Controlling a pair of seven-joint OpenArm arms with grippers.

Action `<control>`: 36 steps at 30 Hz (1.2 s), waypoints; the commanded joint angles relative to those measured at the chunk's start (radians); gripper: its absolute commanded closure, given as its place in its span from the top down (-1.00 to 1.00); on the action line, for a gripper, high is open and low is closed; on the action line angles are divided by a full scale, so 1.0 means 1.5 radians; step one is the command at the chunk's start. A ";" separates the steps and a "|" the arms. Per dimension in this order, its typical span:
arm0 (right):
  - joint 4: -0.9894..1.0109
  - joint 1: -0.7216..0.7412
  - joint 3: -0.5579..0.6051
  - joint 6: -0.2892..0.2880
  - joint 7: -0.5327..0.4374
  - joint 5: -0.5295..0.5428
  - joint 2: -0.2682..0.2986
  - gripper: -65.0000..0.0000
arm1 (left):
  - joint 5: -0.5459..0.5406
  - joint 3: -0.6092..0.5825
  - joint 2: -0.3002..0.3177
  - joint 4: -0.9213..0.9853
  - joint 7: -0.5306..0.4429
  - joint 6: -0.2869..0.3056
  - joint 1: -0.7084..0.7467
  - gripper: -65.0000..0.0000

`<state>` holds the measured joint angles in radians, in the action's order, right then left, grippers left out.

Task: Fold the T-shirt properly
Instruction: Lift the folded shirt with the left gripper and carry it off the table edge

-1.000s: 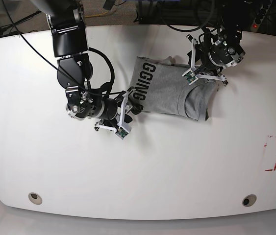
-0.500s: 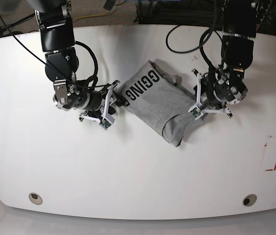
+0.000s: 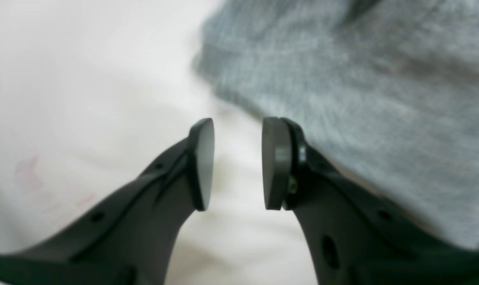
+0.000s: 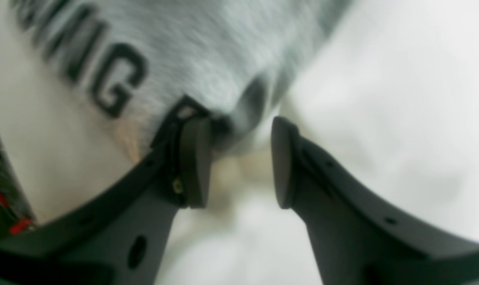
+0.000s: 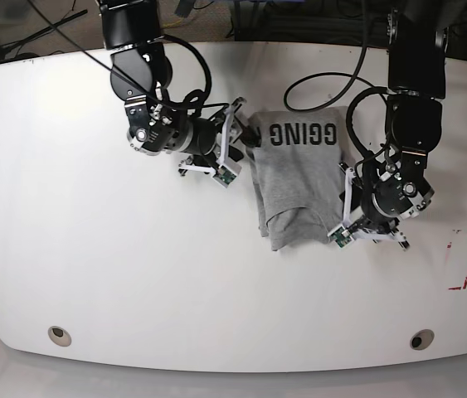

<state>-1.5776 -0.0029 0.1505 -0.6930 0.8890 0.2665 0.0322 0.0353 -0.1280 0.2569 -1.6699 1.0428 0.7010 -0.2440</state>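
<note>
The heather-grey T-shirt (image 5: 299,178) lies folded into a narrow bundle in the middle of the white table (image 5: 133,274), its black letters (image 5: 303,133) along the far edge. My right gripper (image 5: 237,156) is at the shirt's far left corner. In the right wrist view this gripper (image 4: 241,162) stands open, its left finger (image 4: 194,158) against the cloth (image 4: 192,43) and bare table in the gap. My left gripper (image 5: 346,225) is at the near right corner. The left wrist view shows that gripper (image 3: 237,162) open over bare table, with the shirt (image 3: 362,91) beside its right finger.
A red tape rectangle (image 5: 463,259) marks the table's right side. Two round holes (image 5: 60,335) (image 5: 421,339) sit near the front edge. Black cables (image 5: 316,79) loop over the table's far side behind both arms.
The shirt has turned clockwise, so its lettered edge went from the left side to the far side. The right gripper swung up and right; the left gripper came down toward the front.
</note>
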 commanded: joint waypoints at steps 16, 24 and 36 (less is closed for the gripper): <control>-0.037 0.019 -0.014 -0.003 -0.011 0.016 0.026 -0.29 | -0.003 0.053 -0.102 -0.169 0.022 -0.002 0.128 -0.15; -0.034 0.021 -0.087 -0.003 -0.011 0.016 0.070 -0.29 | -0.001 0.053 -0.169 -0.163 -0.097 -0.151 0.185 0.51; -0.031 0.023 -0.185 -0.003 -0.012 0.015 0.074 -0.29 | -0.002 0.097 -0.165 0.047 -0.308 -0.216 0.249 0.51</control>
<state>-1.6077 0.0139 -0.1127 -0.6930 0.8925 0.2695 0.1371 0.0330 -0.0078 0.0059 -1.6230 0.6151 0.3775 0.1368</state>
